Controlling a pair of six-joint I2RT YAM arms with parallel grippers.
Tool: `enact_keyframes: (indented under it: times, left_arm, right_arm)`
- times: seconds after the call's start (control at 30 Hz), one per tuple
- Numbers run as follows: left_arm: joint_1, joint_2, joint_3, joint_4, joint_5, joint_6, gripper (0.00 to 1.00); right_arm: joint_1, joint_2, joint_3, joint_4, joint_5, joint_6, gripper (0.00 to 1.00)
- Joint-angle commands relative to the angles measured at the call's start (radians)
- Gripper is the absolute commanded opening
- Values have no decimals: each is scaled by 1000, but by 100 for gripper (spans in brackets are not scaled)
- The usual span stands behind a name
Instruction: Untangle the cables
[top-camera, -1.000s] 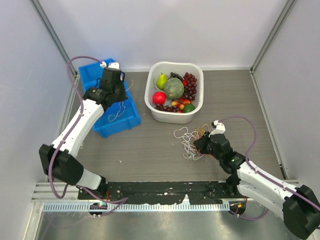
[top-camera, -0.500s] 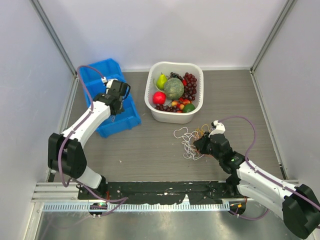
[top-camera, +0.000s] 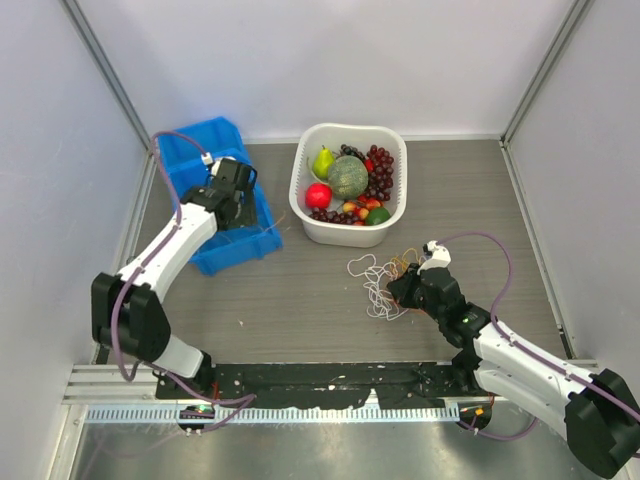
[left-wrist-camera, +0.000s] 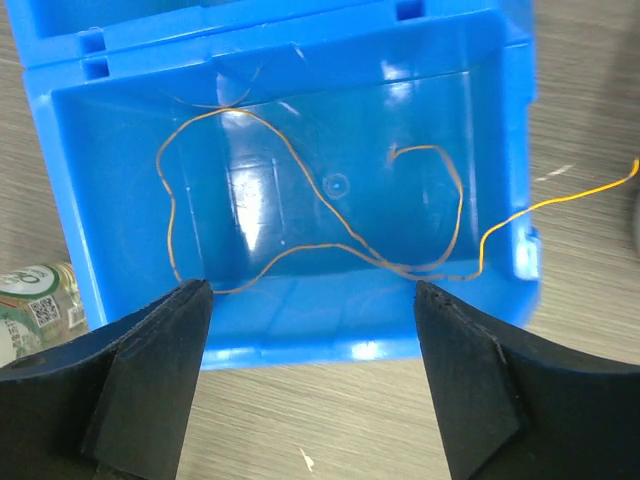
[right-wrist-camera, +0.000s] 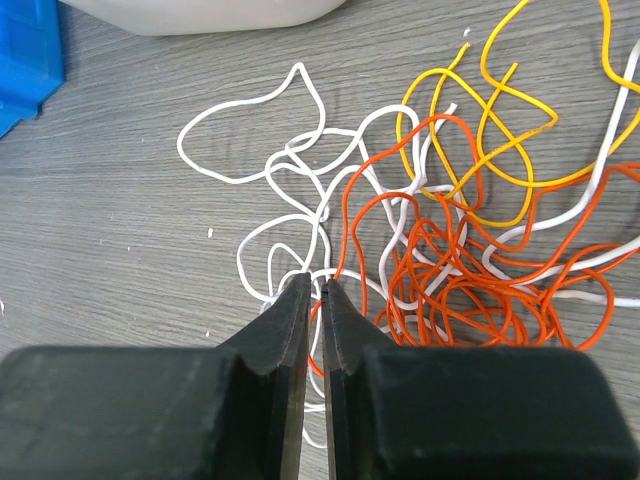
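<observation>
The left fingers (left-wrist-camera: 140, 380) stand wide open over the blue bin (left-wrist-camera: 500, 120), with one yellow-orange cable (left-wrist-camera: 430, 268) lying inside. The right fingers (right-wrist-camera: 285, 330), almost closed, sit at the edge of the tangled cables (right-wrist-camera: 450, 300), well right of the bin and nearer that arm.

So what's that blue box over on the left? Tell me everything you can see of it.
The blue bin is an open-topped rectangular tub of glossy moulded plastic. It stands level on the grey wood-grain tabletop. One thin yellow-orange cable lies looped on its floor, with one end trailing out over its right wall. The left gripper hangs open above it, not touching.
</observation>
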Motion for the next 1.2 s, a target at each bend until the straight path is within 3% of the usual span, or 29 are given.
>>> enact_keyframes:
  times: [0.0,0.13,0.3,0.37,0.57,0.7,0.8,1.0,1.17]
  left_arm:
    - [7,-131,9,29,101,24,89]
    - [7,-215,-9,61,258,44,96]
    - [-2,-305,-103,224,715,44,95]
    - [-47,-318,-142,286,794,11,92]
    - [-326,-288,-207,391,667,-5,84]
    - [-430,-234,-305,565,652,-106,77]
    - [-478,-167,-340,655,653,-157,77]
    - [-532,-15,-287,588,572,-163,83]
    - [-529,65,-290,606,442,-158,74]
  right_arm:
    - [-3,-11,-1,31,20,2,15]
    - [-3,-6,-1,33,24,4,15]
    - [-3,-25,-1,22,47,7,15]
    - [-1,-42,5,4,69,13,15]
    - [-4,-78,76,-144,234,51,15]
    - [-21,-17,125,-194,314,79,16]
    - [-37,87,142,-141,245,56,16]
    - [-34,271,157,-12,19,-28,16]
    - [11,322,137,68,-146,-52,16]
